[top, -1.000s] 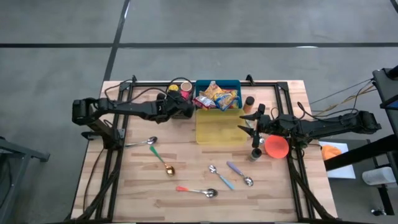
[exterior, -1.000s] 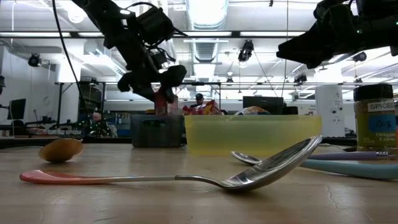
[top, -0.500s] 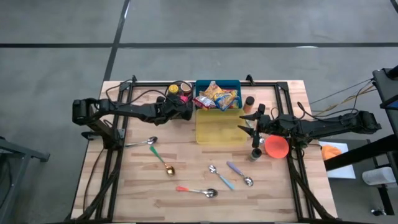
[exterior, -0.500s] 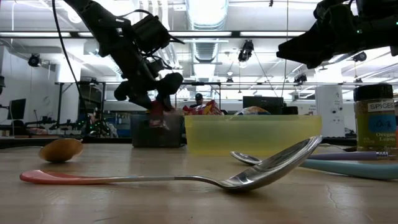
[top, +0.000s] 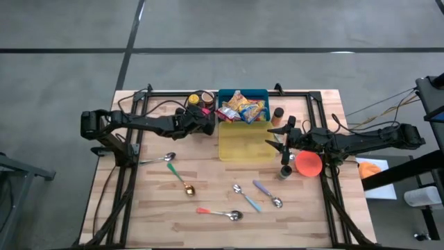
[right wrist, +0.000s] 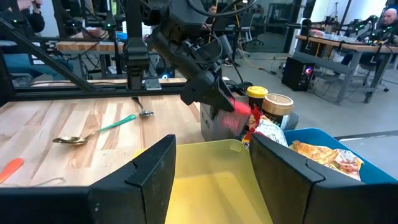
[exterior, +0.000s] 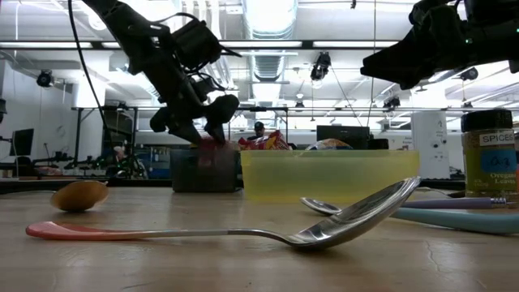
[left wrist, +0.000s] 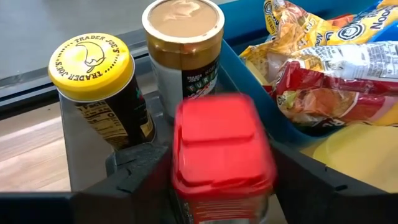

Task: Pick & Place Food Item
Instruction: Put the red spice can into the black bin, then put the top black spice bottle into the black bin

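A jar with a red lid [left wrist: 221, 152] shows blurred between the fingers of my left gripper [left wrist: 221, 186], just above a grey bin [exterior: 203, 172] at the table's far side. In that bin stand a yellow-lidded jar [left wrist: 93, 62] and a brown-lidded jar [left wrist: 183, 25]. My left gripper [top: 207, 119] slants down over the bin, fingers apart. Right of it, a blue bin [top: 223, 93] holds snack packets [top: 243, 107]. My right gripper [top: 283, 139] waits open and level beside the yellow container [top: 243, 147]. My left gripper's fingers [left wrist: 140, 168] stand at the two sides of the red-lidded jar, just below its lid [left wrist: 186, 180], slanting down from the table's left. The jar is upright and blurred. I cannot tell whether the fingers touch it.
Several spoons lie on the near half of the table, among them a green-handled gold one [top: 188, 187] and a red-handled one [top: 219, 213]. An orange disc [top: 309, 163], a spice bottle [top: 278, 113] and a small dark jar [top: 285, 171] stand near my right arm.
My left gripper has sunk a little toward the grey bin and drawn slightly toward the table's left edge, tipping further down. The red-lidded jar has come down with it to the bin's top and now shows blurred. My right arm has kept still.
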